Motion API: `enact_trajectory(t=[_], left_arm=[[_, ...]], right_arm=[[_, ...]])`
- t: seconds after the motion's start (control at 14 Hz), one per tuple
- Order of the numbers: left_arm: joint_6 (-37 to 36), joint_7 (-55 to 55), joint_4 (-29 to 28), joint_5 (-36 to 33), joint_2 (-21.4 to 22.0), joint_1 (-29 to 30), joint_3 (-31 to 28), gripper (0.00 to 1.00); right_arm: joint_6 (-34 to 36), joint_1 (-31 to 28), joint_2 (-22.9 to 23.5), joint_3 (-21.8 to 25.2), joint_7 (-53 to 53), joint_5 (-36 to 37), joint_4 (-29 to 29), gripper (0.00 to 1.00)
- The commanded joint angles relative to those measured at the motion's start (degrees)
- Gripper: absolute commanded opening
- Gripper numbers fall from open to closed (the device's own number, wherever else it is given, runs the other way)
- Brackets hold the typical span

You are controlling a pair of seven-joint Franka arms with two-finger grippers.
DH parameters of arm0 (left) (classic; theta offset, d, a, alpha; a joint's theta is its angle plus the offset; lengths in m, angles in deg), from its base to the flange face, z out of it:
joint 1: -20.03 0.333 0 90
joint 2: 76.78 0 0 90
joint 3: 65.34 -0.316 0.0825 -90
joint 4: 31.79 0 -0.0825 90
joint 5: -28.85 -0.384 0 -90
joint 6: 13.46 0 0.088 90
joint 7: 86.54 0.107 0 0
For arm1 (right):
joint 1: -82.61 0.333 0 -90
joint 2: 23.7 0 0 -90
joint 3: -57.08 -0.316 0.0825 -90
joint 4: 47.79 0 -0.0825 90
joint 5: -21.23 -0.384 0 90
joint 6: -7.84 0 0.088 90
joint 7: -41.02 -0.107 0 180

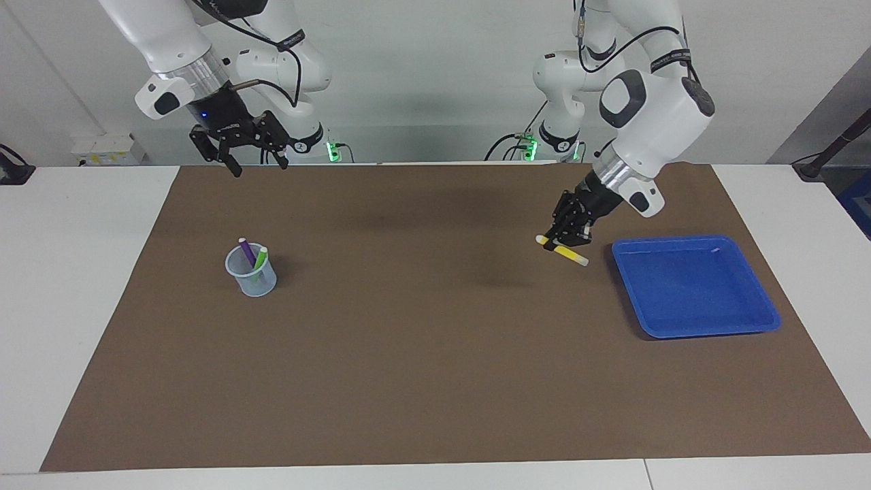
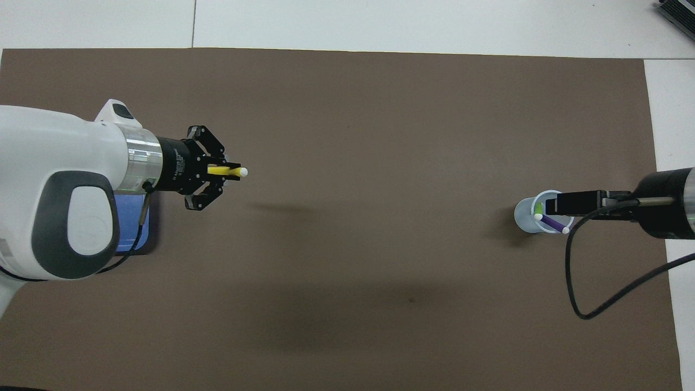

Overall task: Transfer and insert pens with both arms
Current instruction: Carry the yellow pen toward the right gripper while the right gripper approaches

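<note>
My left gripper (image 1: 567,239) (image 2: 221,172) is shut on the yellow pen (image 1: 573,256) (image 2: 218,170), which lies almost level in the air over the brown mat beside the blue tray (image 1: 694,292). The pen's pale tip points toward the table's middle. The purple pen (image 1: 245,250) (image 2: 554,222) and the green pen (image 1: 260,259) (image 2: 538,208) stand tilted in a clear cup (image 1: 252,278) (image 2: 525,214) toward the right arm's end. My right gripper (image 1: 257,163) (image 2: 559,205) hangs open and empty, high up; from overhead its tip overlaps the cup's rim.
The brown mat (image 1: 435,354) covers most of the white table. The blue tray (image 2: 132,225) holds nothing and is mostly hidden under the left arm in the overhead view. A black cable (image 2: 575,282) loops down from the right wrist.
</note>
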Motion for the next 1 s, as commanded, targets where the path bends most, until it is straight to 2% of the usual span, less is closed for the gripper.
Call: enact_trajectory(t=[0.0,0.36,0.57,0.93], left_arm=[[4.90,-8.13,-0.82,1.02,0.72,-5.99,-0.93,0.00],[12.02,-19.91,0.23,1.02,0.46,-15.48,-0.84,0.00],[17.56,-27.13,1.37,1.02,-0.33,-20.32,-0.84,0.00],[21.78,-32.50,2.26,0.93,-0.51,-25.86,-0.84,0.00]], right_arm=[[0.03,-0.33,-0.25,-0.10,-0.94,-4.97,0.38,1.00],[-2.43,-0.07,-0.16,-1.07,-1.99,-12.72,0.30,1.00],[-5.32,2.47,-0.07,-1.34,-4.44,-15.27,0.30,1.00],[-7.44,5.38,-0.07,-1.42,-5.68,-19.05,0.21,1.00]])
